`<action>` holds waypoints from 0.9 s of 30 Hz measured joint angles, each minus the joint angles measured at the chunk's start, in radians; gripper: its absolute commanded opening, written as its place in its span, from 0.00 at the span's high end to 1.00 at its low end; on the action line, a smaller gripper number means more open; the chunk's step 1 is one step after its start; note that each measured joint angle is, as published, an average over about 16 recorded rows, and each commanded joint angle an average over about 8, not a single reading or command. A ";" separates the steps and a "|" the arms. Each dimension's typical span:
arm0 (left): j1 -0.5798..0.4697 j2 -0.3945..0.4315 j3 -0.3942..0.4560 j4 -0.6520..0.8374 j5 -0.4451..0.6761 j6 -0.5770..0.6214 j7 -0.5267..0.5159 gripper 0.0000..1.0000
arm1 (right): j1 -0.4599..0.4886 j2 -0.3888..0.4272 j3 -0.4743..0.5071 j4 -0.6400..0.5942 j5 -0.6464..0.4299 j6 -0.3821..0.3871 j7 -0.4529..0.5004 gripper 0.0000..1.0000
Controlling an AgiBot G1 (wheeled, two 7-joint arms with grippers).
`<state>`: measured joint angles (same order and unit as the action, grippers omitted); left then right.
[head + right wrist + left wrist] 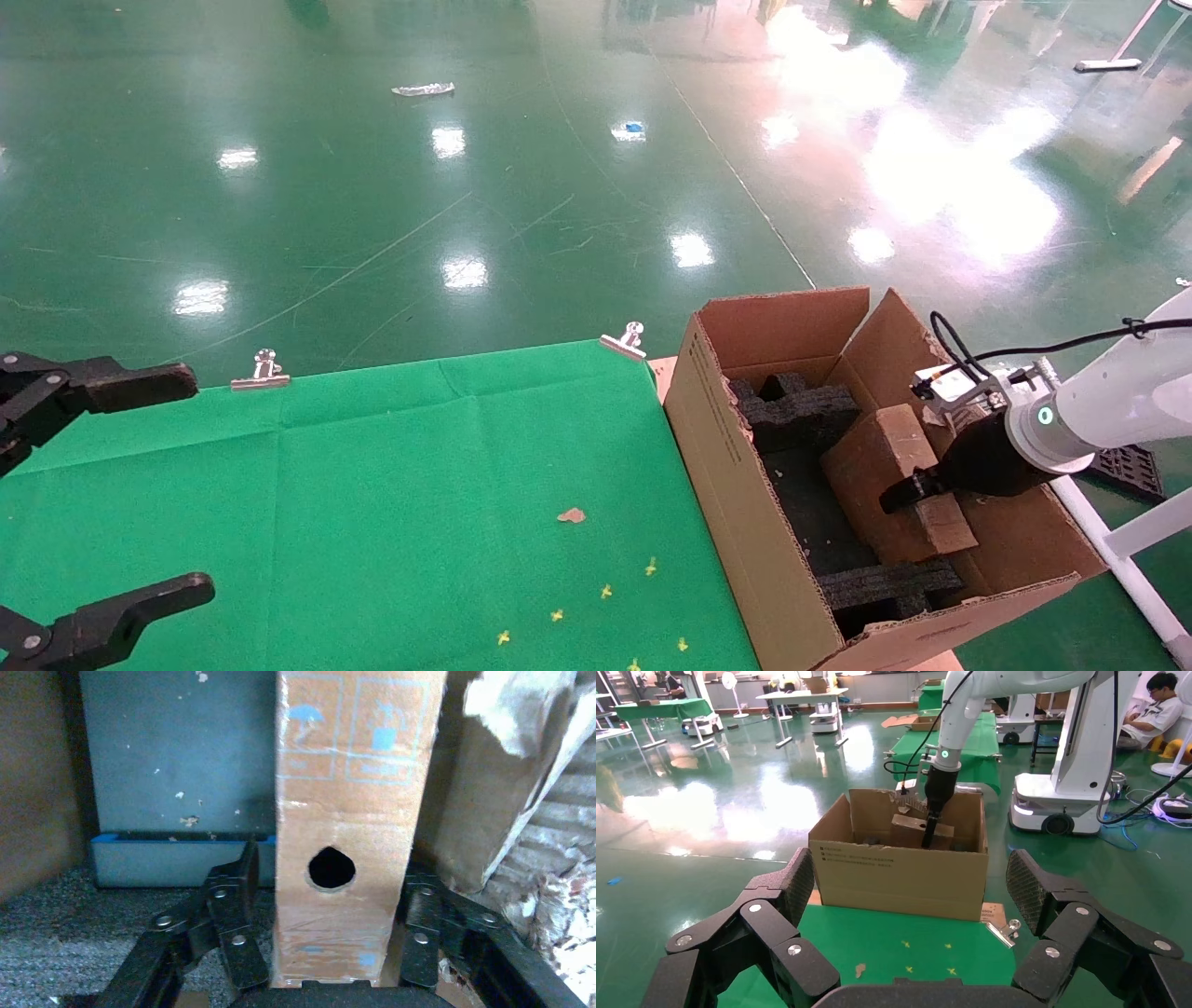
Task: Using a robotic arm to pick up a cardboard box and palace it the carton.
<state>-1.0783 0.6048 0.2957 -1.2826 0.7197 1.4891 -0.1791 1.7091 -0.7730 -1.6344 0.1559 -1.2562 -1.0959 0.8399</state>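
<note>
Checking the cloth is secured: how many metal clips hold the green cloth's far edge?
2: one clip toward the left of the green cloth, another clip at its far right corner beside the carton. Near edges are out of view.

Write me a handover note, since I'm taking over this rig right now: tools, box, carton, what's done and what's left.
Right tool: opening around the cardboard box, reaching down into the carton.
Left tool: open, idle over the green cloth.
Cardboard box: inside the carton, tilted among the black foam blocks.
Done: box picked up and brought into the carton.
Left: finish releasing it, then lift the right arm out.
</note>
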 measured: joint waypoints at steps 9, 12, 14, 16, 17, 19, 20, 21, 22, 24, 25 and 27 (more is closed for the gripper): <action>0.000 0.000 0.000 0.000 0.000 0.000 0.000 0.00 | 0.020 -0.002 0.004 -0.010 0.004 -0.006 -0.016 0.00; 0.000 0.000 0.001 0.000 0.000 0.000 0.000 0.00 | 0.042 0.004 0.012 -0.007 0.012 -0.011 -0.031 0.00; 0.000 0.000 0.001 0.000 -0.001 0.000 0.000 0.00 | 0.066 0.011 0.019 -0.001 0.019 -0.016 -0.045 0.00; 0.000 0.000 0.001 0.000 -0.001 0.000 0.000 0.00 | 0.097 0.019 0.027 0.007 0.027 -0.023 -0.062 0.00; 0.000 0.000 0.001 0.000 -0.001 0.000 0.000 0.00 | 0.115 0.024 0.031 0.012 0.031 -0.027 -0.070 0.00; 0.000 0.000 0.001 0.000 -0.001 0.000 0.001 0.00 | 0.157 0.035 0.041 0.026 0.039 -0.036 -0.089 0.00; 0.000 0.000 0.001 0.000 -0.001 0.000 0.001 0.00 | 0.181 0.042 0.046 0.035 0.044 -0.041 -0.099 0.00; 0.000 0.000 0.001 0.000 -0.001 0.000 0.001 0.00 | 0.206 0.049 0.051 0.045 0.048 -0.047 -0.109 0.00; 0.000 0.000 0.001 0.000 -0.001 -0.001 0.001 0.00 | 0.232 0.056 0.057 0.056 0.052 -0.052 -0.120 0.00; 0.000 -0.001 0.001 0.000 -0.001 -0.001 0.001 0.00 | 0.284 0.073 0.068 0.082 0.059 -0.061 -0.140 0.00; 0.000 -0.001 0.001 0.000 -0.001 -0.001 0.001 0.00 | 0.311 0.082 0.073 0.096 0.062 -0.066 -0.150 0.00; 0.000 -0.001 0.001 0.000 -0.001 -0.001 0.001 0.00 | 0.362 0.101 0.084 0.130 0.068 -0.073 -0.167 0.00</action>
<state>-1.0787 0.6042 0.2972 -1.2826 0.7186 1.4884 -0.1784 2.0709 -0.6724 -1.5500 0.2854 -1.1881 -1.1690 0.6729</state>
